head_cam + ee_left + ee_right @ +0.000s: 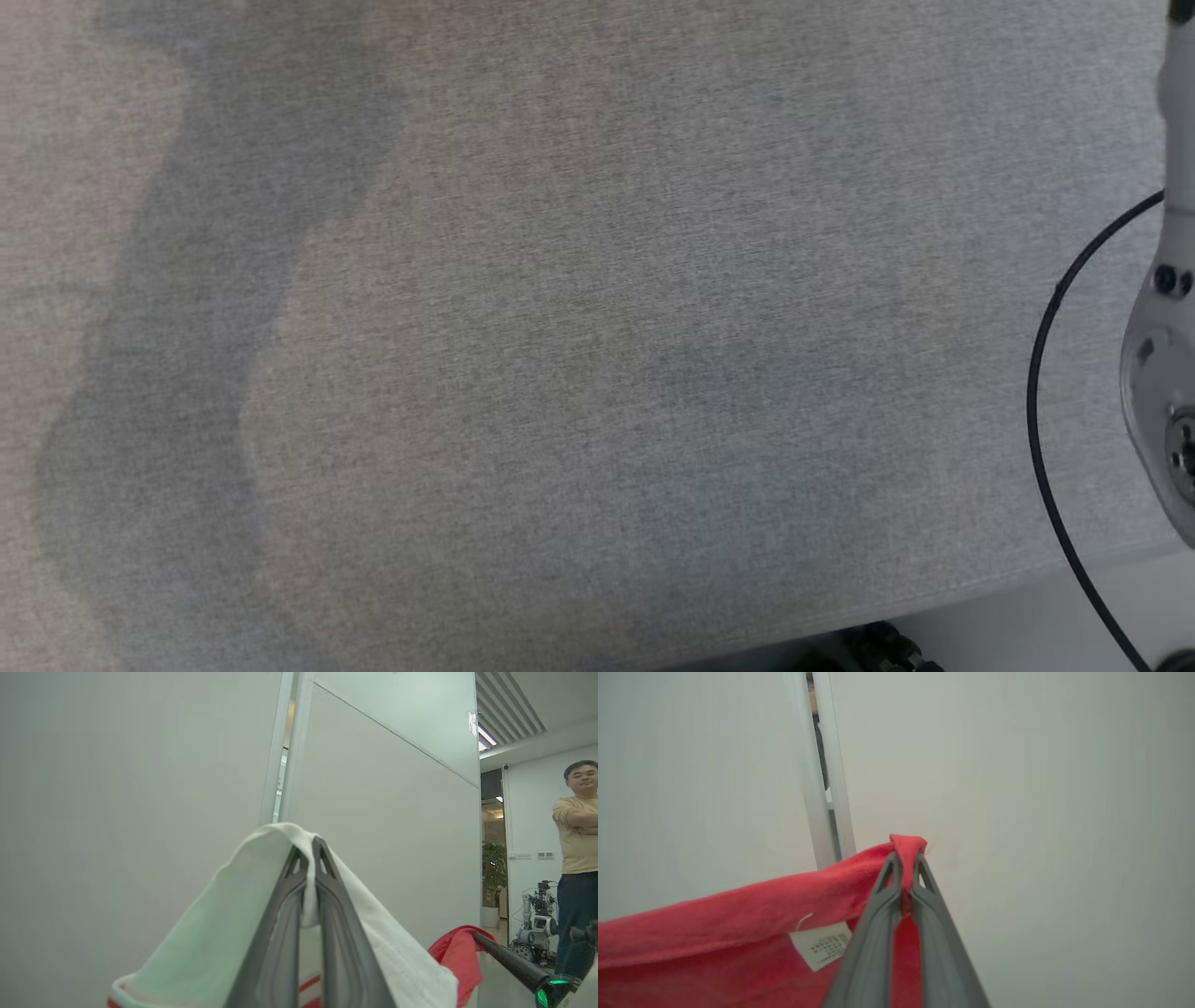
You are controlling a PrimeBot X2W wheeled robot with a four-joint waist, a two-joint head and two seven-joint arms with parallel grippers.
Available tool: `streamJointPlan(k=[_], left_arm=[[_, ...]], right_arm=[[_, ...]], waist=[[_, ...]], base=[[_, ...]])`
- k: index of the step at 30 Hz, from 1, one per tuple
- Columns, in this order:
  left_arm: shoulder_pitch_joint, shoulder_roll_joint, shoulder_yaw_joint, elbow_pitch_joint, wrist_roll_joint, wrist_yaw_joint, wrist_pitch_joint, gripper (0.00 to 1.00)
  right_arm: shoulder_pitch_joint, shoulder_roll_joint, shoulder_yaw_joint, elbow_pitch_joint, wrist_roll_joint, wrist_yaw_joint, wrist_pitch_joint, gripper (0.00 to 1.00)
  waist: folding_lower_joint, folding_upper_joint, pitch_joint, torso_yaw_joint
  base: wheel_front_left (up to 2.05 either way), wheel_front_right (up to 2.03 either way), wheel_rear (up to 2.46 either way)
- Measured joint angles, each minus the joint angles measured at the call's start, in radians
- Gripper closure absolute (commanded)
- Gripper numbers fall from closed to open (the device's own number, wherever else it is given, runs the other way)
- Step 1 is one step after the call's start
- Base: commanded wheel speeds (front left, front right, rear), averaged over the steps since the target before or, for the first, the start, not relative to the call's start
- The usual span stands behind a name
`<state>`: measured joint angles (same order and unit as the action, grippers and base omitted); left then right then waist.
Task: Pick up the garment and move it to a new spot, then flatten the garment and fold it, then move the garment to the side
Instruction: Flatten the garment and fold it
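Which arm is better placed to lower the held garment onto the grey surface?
Probably the right: its forearm shows beside the grey surface, and the right claw pinches the garment. The left claw grips it too.

Grey cloth surface (560, 327), white partition (383, 835), person (577, 844)

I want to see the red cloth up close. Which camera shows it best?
The right wrist view: the red garment stretches wide, label showing, pinched in the right gripper. The left wrist view gives its white part in the left gripper and a red corner. The head view faces a grey cloth surface.
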<state>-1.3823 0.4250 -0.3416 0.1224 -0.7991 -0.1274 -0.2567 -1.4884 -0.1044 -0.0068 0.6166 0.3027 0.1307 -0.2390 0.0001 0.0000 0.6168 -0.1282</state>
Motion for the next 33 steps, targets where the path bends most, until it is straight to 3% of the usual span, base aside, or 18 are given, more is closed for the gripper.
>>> streamJointPlan(k=[3,7,12,18,25,33], left_arm=[[0.114,0.006,-0.058,0.01,-0.014,0.0,-0.002,1.0],[0.31,-0.04,-0.042,-0.007,-0.02,0.0,-0.006,1.0],[0.626,-0.114,-0.033,-0.005,-0.024,0.0,-0.006,1.0],[0.929,-0.157,-0.098,0.027,-0.093,0.0,-0.006,1.0],[1.143,-0.127,-0.201,0.008,-0.264,0.0,0.06,1.0],[1.297,-0.075,-0.23,-0.026,-0.356,0.024,0.158,1.0]], right_arm=[[0.094,-0.009,0.04,0.064,-0.011,0.001,-0.009,1.0],[0.258,-0.032,0.095,0.163,-0.012,0.001,-0.016,1.0],[0.457,-0.053,0.089,0.242,0.043,0.001,-0.019,1.0],[0.642,-0.08,0.068,0.28,0.084,0.001,-0.022,1.0],[0.795,-0.121,0.055,0.305,0.009,0.001,-0.014,1.0],[0.979,-0.09,-0.061,0.243,-0.072,0.001,0.052,1.0]], waist=[[0.0001,0.0,0.004,0.015],[0.0,0.0,-0.015,0.033],[0.0,0.0,-0.073,0.052],[-0.0001,0.0,-0.174,0.078],[-0.0001,0.0,-0.302,0.117],[-0.0002,0.0,-0.42,0.167]], base=[[0.0,0.0,0.0],[0.0,0.0,0.0],[0.0,0.0,0.0],[0.0,0.0,0.0],[0.0,0.0,0.0],[0.0,0.0,0.0]])
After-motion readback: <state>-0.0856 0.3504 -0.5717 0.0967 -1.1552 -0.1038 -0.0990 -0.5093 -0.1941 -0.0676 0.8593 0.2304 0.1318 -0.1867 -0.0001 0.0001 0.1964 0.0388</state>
